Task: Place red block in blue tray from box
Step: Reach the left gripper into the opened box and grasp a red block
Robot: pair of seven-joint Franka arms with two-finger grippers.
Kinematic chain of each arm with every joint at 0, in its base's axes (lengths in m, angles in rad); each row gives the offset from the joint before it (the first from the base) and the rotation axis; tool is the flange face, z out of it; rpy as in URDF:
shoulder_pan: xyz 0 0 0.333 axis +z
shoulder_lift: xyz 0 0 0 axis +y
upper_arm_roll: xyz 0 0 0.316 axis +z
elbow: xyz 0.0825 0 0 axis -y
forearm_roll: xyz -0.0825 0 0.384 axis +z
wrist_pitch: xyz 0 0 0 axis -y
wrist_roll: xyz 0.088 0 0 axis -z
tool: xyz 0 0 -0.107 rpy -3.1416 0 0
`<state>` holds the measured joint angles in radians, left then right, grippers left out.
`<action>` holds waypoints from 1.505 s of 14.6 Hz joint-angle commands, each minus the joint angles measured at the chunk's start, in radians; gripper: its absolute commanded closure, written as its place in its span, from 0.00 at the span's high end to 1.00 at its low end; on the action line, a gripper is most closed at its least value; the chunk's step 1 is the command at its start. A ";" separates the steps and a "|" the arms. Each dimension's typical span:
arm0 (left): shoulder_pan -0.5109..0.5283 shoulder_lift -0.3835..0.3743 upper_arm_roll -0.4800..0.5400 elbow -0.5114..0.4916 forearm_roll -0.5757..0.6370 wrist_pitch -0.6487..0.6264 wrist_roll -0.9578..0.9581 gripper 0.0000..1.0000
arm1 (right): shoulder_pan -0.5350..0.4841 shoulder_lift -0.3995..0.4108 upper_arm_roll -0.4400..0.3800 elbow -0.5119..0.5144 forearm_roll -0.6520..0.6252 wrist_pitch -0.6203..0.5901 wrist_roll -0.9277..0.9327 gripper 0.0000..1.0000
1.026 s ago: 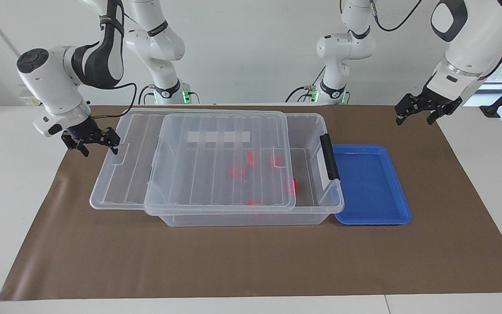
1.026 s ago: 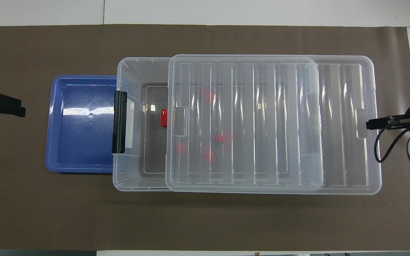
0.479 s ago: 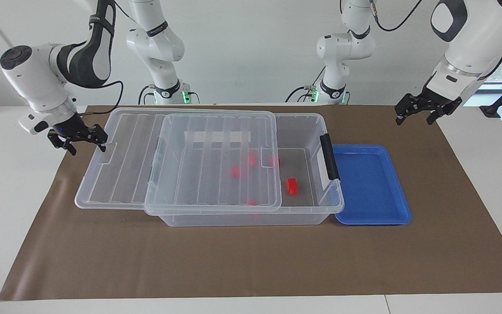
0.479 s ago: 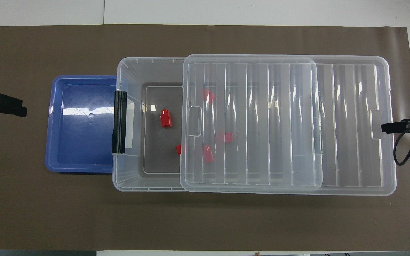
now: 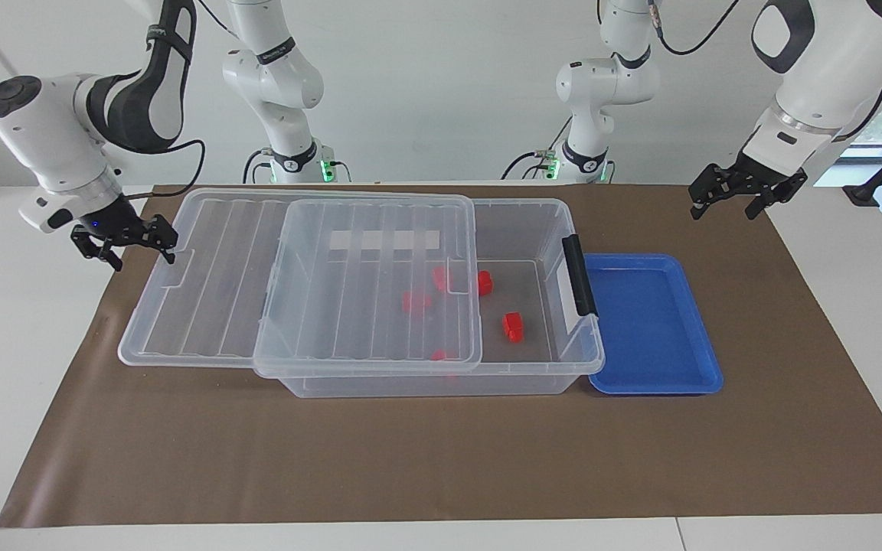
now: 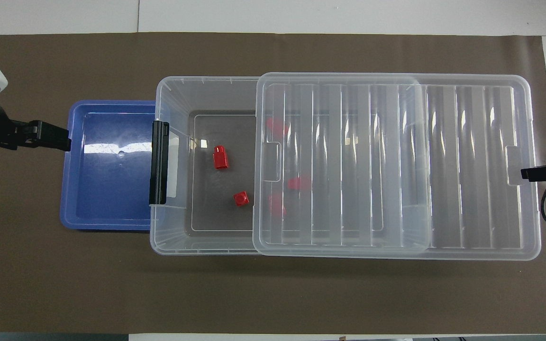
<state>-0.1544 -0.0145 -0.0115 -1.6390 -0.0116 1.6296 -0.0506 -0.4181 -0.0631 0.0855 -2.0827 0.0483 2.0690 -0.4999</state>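
Note:
The clear box (image 5: pixel 441 383) (image 6: pixel 173 237) stands mid-table, its ribbed lid (image 5: pixel 295 291) (image 6: pixel 396 166) slid partway off toward the right arm's end. Two red blocks lie uncovered on the box floor, one (image 5: pixel 513 326) (image 6: pixel 220 157) and another (image 5: pixel 485 282) (image 6: pixel 241 198). More red blocks show blurred under the lid (image 6: pixel 300 183). The blue tray (image 5: pixel 651 321) (image 6: pixel 107 189) sits empty against the box's handle end. My right gripper (image 5: pixel 135 249) (image 6: pixel 531 173) is open at the lid's end tab. My left gripper (image 5: pixel 728 200) (image 6: pixel 59 142) hangs open and empty above the tray's outer end.
A black clip handle (image 5: pixel 579 275) (image 6: pixel 159 161) is on the box end beside the tray. Everything rests on a brown mat (image 5: pixel 441 459) over the white table. The lid overhangs the box at the right arm's end.
The lid slid further toward the right arm's end along with my right gripper, leaving two red blocks uncovered. My left gripper moved in over the tray's outer edge.

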 commanded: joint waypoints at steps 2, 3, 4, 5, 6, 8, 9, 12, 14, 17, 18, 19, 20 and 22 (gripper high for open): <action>-0.163 -0.030 0.005 -0.136 0.019 0.157 -0.158 1.00 | -0.022 0.011 0.005 0.010 -0.001 0.010 -0.039 1.00; -0.203 -0.030 0.005 -0.160 0.019 0.200 -0.194 1.00 | -0.022 0.011 0.007 0.013 0.001 0.003 -0.037 1.00; -0.238 -0.022 0.005 -0.186 0.019 0.234 -0.242 1.00 | -0.012 0.011 0.007 0.026 0.001 -0.007 -0.034 1.00; -0.273 -0.010 0.005 -0.206 0.019 0.263 -0.302 1.00 | -0.001 0.014 0.008 0.051 0.001 -0.029 -0.028 1.00; -0.299 0.019 0.007 -0.222 0.019 0.313 -0.352 1.00 | 0.010 0.022 0.011 0.097 0.001 -0.070 -0.023 1.00; -0.330 0.085 0.007 -0.232 0.019 0.419 -0.435 1.00 | 0.059 0.023 0.011 0.209 0.001 -0.192 0.027 1.00; -0.341 0.111 0.005 -0.237 0.019 0.456 -0.460 1.00 | 0.083 0.023 0.011 0.260 -0.004 -0.254 0.081 1.00; -0.367 0.206 0.005 -0.261 0.019 0.586 -0.485 1.00 | 0.157 0.011 0.013 0.401 -0.021 -0.444 0.222 1.00; -0.384 0.232 0.007 -0.307 0.019 0.676 -0.486 0.99 | 0.182 0.003 0.014 0.435 -0.018 -0.526 0.292 1.00; -0.405 0.310 0.008 -0.311 0.022 0.714 -0.491 0.97 | 0.234 -0.017 0.020 0.417 -0.018 -0.552 0.403 1.00; -0.413 0.335 0.008 -0.311 0.022 0.723 -0.491 0.97 | 0.236 -0.018 0.020 0.415 -0.018 -0.552 0.412 1.00; -0.413 0.343 0.008 -0.315 0.024 0.730 -0.491 0.95 | 0.236 -0.018 0.020 0.414 -0.018 -0.543 0.412 1.00; -0.412 0.343 0.010 -0.318 0.022 0.730 -0.491 0.95 | 0.236 -0.018 0.020 0.406 -0.018 -0.532 0.412 1.00; -0.412 0.349 0.010 -0.328 0.022 0.739 -0.492 0.91 | 0.237 -0.026 0.020 0.392 -0.018 -0.501 0.411 1.00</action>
<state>-0.5499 0.3428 -0.0193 -1.9432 -0.0116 2.3396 -0.5195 -0.1760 -0.0790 0.1007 -1.6689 0.0440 1.5391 -0.1021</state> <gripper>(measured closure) 0.084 0.000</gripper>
